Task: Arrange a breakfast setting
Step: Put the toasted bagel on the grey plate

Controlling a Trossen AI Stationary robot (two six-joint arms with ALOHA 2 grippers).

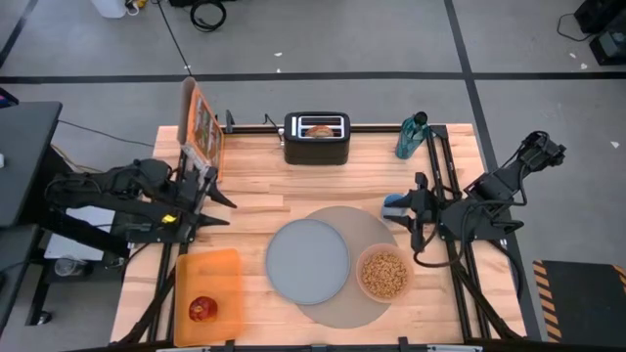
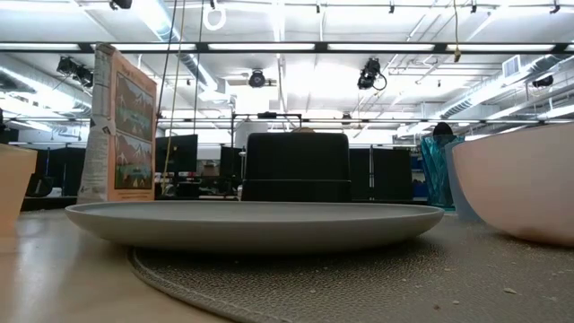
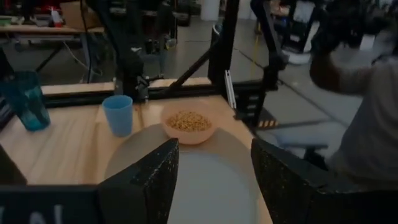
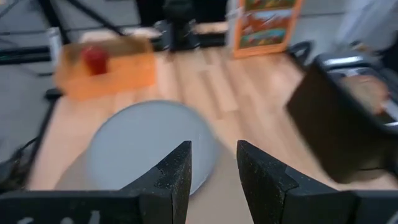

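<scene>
Plate (image 1: 307, 259) and cereal bowl (image 1: 383, 273) sit on the mat (image 1: 377, 230); both claws, left (image 1: 223, 208) and right (image 1: 416, 213), hover spread and empty; next, I judge, fetch the bagel (image 1: 320, 128) from the toaster (image 1: 316, 149)

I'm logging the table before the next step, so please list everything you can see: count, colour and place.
Mat: one, grey, round, table centre.
Plate: one, blue-grey, on the mat's left part.
Bowl: one, pinkish, filled with cereal, on the mat's right part.
Apple: one, red, in the orange bin.
Orange bin: one, front left.
Toaster: one, black, back centre, a bagel half in its slot.
Cereal box: one, orange, upright, back left.
Bottle: one, teal, back right.
Cup: one, blue, right of the mat.
Left claw: open, left of the mat.
Right claw: open, beside the cup.
</scene>
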